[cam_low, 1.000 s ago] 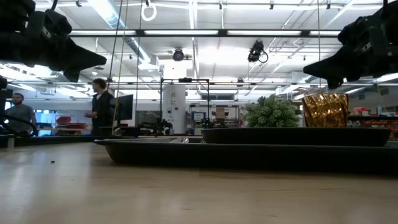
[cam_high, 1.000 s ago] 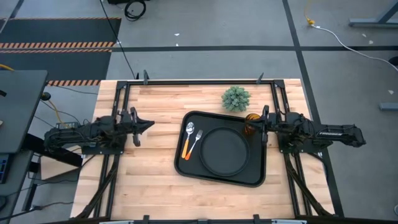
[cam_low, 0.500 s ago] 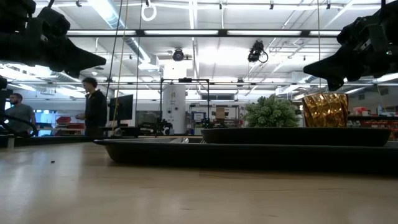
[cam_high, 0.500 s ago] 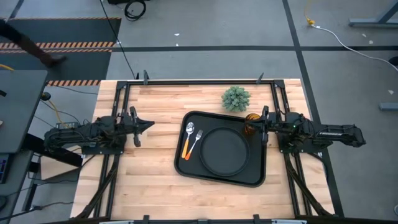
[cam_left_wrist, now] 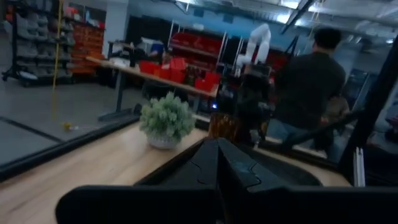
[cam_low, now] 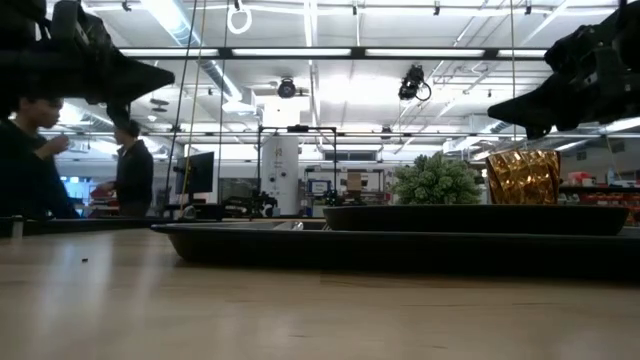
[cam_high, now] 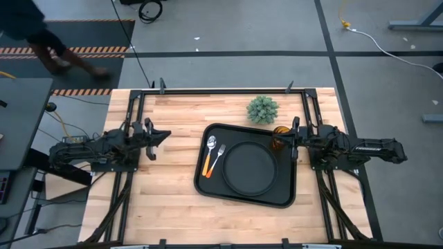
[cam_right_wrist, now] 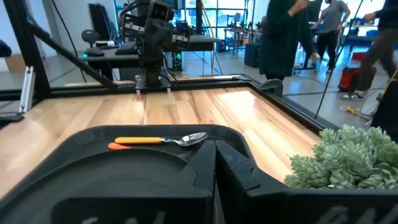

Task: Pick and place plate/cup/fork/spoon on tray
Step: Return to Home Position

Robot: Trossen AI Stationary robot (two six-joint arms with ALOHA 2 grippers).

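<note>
Since half a second ago the left gripper (cam_high: 163,133) has shifted slightly on its side of the table, and a person has walked closer across the low view; the right gripper (cam_high: 289,135) has not moved. Both grippers have their fingers pressed together, holding nothing.

The tray (cam_high: 208,183), a black rectangle with rounded corners and a raised rim, lies between the two grippers, its near edge under the right fingertips. On it sits the plate (cam_high: 249,168), round, matte black and rimmed, just ahead of the right fingers. Beyond the plate, at the tray's far side from those fingers, lie the spoon (cam_high: 210,151), with an orange handle and shiny rounded bowl, and the fork (cam_high: 220,153), silver-tined, side by side. The cup (cam_high: 279,136), amber and translucent, stands in the tray corner right at the right fingertips. A fuzzy green plant ball (cam_high: 263,109) sits on the wooden table (cam_high: 173,200) just outside the tray.
</note>
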